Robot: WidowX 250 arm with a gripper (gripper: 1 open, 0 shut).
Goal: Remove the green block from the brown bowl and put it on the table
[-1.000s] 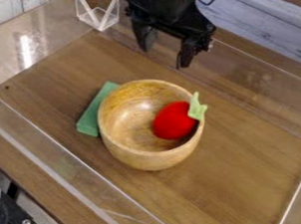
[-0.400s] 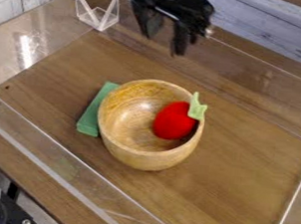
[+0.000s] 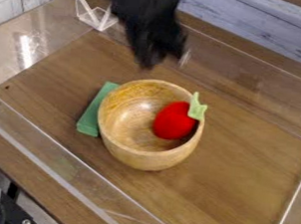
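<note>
The green block (image 3: 94, 115) lies on the counter (image 3: 236, 178), outside of the brown bowl (image 3: 138, 156), just beside its left wall in the view. It is a flat pc., and the bowl hides part of its right side, so I can't tell if they touch. The block is on the side of the bowl toward the counter's left edge, approx. midway between the upper and lower corners.

The bowl stands upright, open side up, near the middle of the counter, w/ a thick light wooden wall. Inside is 1 obj. only: a red rounded thing (image 3: 174, 121) w/ a pale green top (image 3: 197, 109). It leans to the right side of the inner wall, and the green top reaches over the rim. The left part of the bowl's inside shows bare wood. No green block is seen in it.

The dark robot arm (image 3: 148, 6) hangs above the counter's upper part, behind the bowl in the view. Its jaws are open, w/ no obj. visible in them; they are v. blurred, and apart from the block.

Near the counter's upper-left corner is a clear angular piece (image 3: 96, 16). A clear low wall (image 3: 58, 155) runs along the lower-left edge, w/ some black equipment (image 3: 13, 211) beyond it.
</note>
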